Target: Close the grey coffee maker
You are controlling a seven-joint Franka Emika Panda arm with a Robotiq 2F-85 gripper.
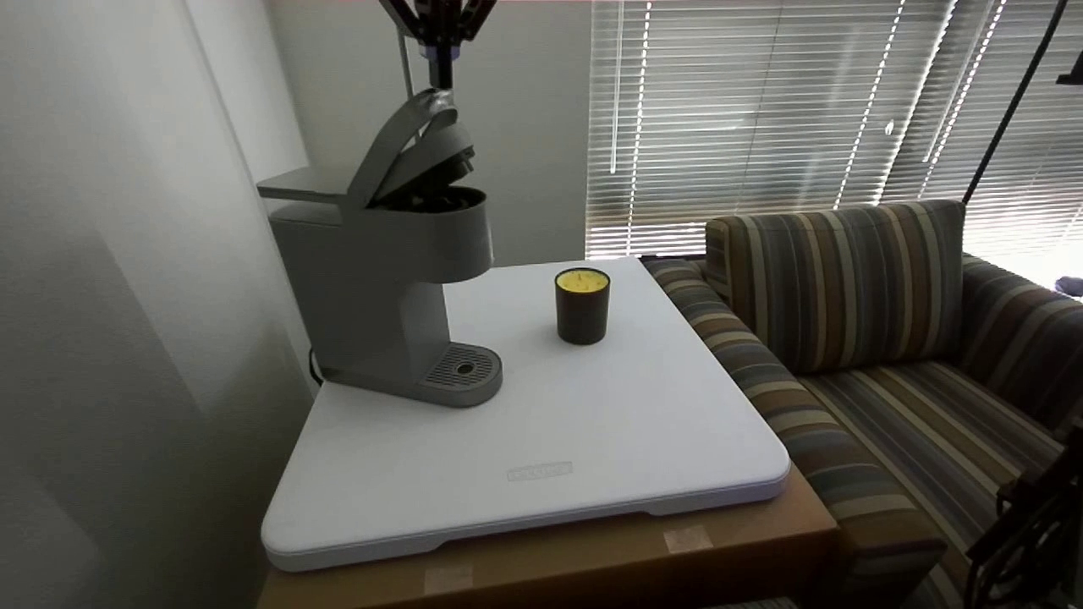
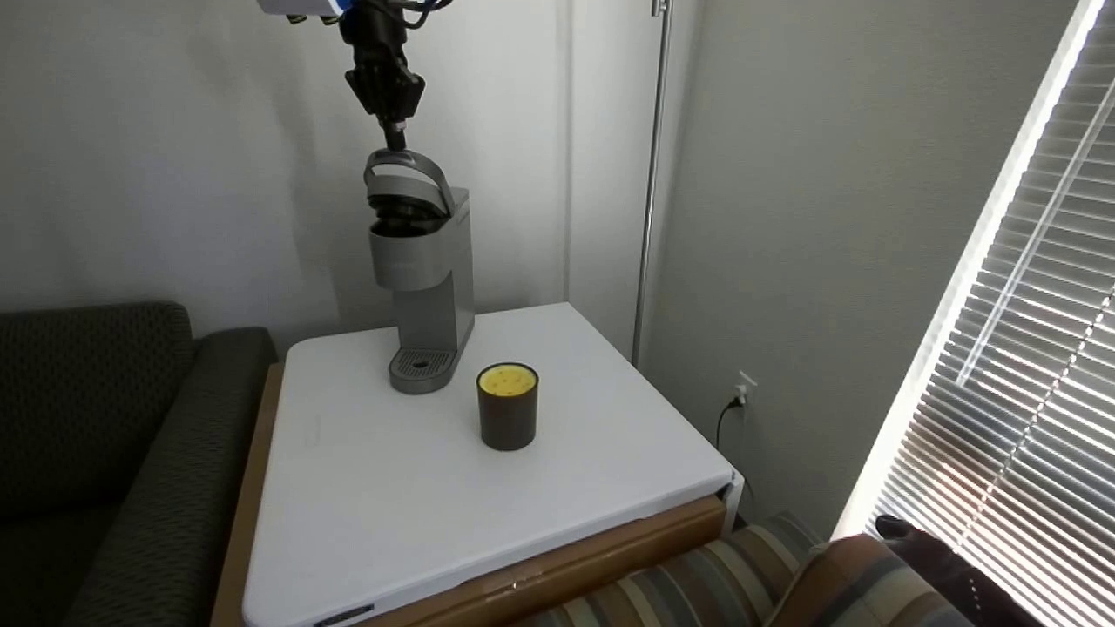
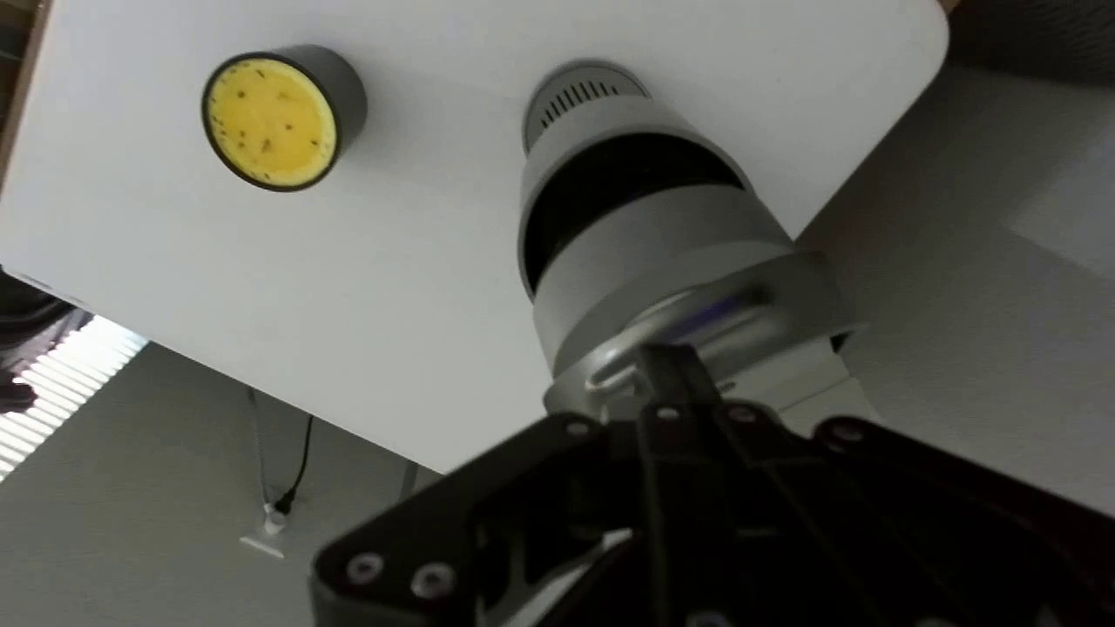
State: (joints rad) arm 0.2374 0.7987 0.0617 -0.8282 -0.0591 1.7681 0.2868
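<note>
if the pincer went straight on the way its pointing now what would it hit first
Most likely the raised lid handle on the grey coffee maker. The pincer points down at it in both exterior views and may be touching it.

Matte grey over most of the coffee maker (image 1: pixel 372 279), but shiny silver-grey on the lid (image 1: pixel 431 154) handle and black inside the brew opening (image 3: pixel 618 178); grey again, barred with dark slots, on the drip tray (image 1: pixel 461 385). Black on the gripper (image 1: pixel 440 80), with a little violet-blue. Dark brown around the jar (image 1: pixel 582 320), bright yellow on its filling (image 3: pixel 272 122), dark-flecked in the wrist view. White over the tabletop (image 1: pixel 575 406), brown on the support (image 1: pixel 558 545). Striped in brown, cream and grey-blue on the armchair (image 1: pixel 846 288); very dark, finely patterned, on the upholstered seat (image 2: pixel 87 392). Pale with horizontal lines on the blinds (image 1: pixel 694 127), plain grey on the walls (image 2: pixel 827 218).
</note>
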